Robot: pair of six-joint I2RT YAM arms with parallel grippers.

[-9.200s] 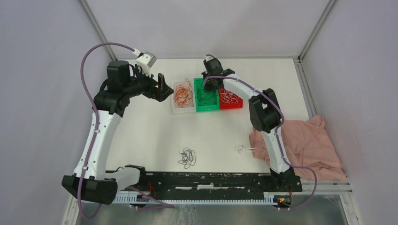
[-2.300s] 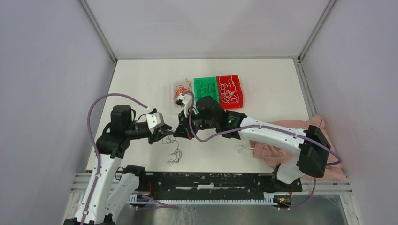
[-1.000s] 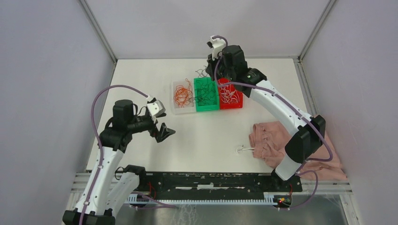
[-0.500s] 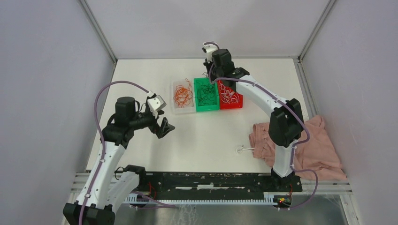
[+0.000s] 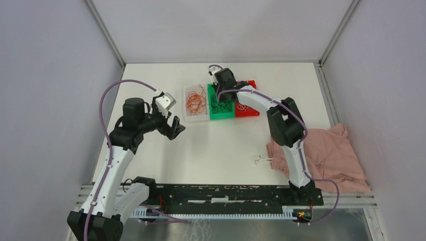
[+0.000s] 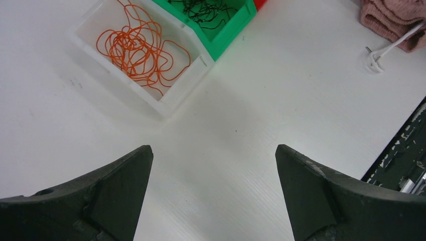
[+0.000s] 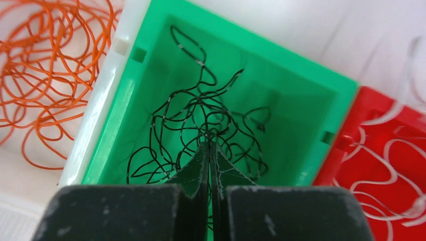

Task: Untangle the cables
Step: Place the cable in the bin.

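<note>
The wires lie sorted by colour in three bins set side by side in the upper middle of the overhead view. The orange wires (image 6: 138, 47) form a loose curl in the clear bin (image 6: 171, 98) on the left. The black wires (image 7: 201, 115) are a tangle in the green bin (image 7: 301, 100) in the middle. The white wires (image 7: 392, 150) are in the red bin (image 7: 371, 105) on the right.

The right gripper (image 7: 208, 146) points down into the green bin. Its two fingers are pressed flat together and their tips sit at the black tangle. Whether a strand is pinched between them cannot be told.

The left gripper (image 6: 213, 149) hangs over the bare white table (image 5: 221, 145), left of centre in the overhead view and just below the clear bin. Its fingers are spread wide with nothing between them.

A pink cloth (image 5: 331, 155) lies crumpled at the right edge of the table, and a white cord (image 5: 261, 160) lies at its left edge.
</note>
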